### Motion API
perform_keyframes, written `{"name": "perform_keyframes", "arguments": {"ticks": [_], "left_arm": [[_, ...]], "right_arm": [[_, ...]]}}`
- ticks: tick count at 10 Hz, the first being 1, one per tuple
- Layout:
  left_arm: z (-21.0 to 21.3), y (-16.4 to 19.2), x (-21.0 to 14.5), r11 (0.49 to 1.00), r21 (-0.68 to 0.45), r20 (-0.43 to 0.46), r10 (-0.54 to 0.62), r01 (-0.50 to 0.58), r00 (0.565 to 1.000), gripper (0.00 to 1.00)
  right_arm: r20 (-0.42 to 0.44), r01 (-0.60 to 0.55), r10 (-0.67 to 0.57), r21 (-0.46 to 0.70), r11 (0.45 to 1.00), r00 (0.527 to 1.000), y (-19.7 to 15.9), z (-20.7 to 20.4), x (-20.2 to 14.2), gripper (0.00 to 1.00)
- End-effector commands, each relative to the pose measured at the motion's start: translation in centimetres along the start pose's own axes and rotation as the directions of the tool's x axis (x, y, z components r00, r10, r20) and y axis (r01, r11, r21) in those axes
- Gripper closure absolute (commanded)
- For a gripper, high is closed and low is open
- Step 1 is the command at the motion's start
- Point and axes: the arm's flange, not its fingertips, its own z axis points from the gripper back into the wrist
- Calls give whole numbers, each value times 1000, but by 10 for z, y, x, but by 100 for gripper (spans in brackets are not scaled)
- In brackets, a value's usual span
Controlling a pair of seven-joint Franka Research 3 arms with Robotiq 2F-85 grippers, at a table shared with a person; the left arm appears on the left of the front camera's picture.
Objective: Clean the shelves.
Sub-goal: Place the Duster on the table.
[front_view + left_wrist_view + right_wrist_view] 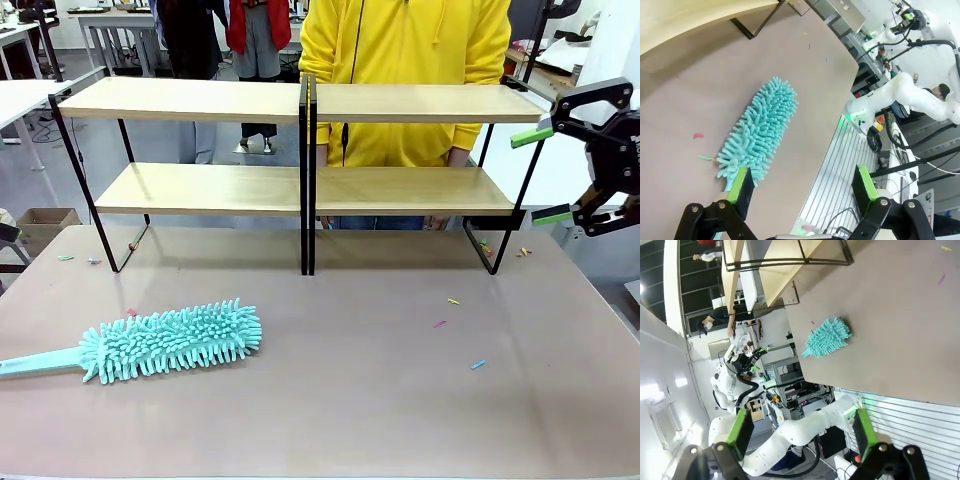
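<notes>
The shelves (300, 190) are two matching two-tier racks with light wooden boards and thin black frames, standing side by side across the far half of the table. A teal fluffy duster (170, 342) lies flat at the table's front left, its handle pointing left. My left gripper (804, 185) hovers open above the duster's (760, 130) handle end, with a shelf board (690, 20) at the top left. My right gripper (542, 175) hangs open and empty at the far right, level with the shelves. In the right wrist view, the right gripper (801, 432) looks from afar at the duster (827, 337) and the shelves (775, 270).
A person in a yellow hoodie (405, 50) stands behind the right rack. Small coloured scraps (453, 300) lie on the brown table (380, 400), mostly at the right. A cardboard box (45, 225) sits on the floor at the left.
</notes>
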Motion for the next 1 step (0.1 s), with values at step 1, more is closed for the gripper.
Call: {"name": "perform_keyframes", "arguments": {"ticks": [1], "left_arm": [[-2,-3,-1,1000,7,-5,-15,15,1000,0]], "right_arm": [[-1,-26,26,2,1000,1000,2,0,1,0]]}}
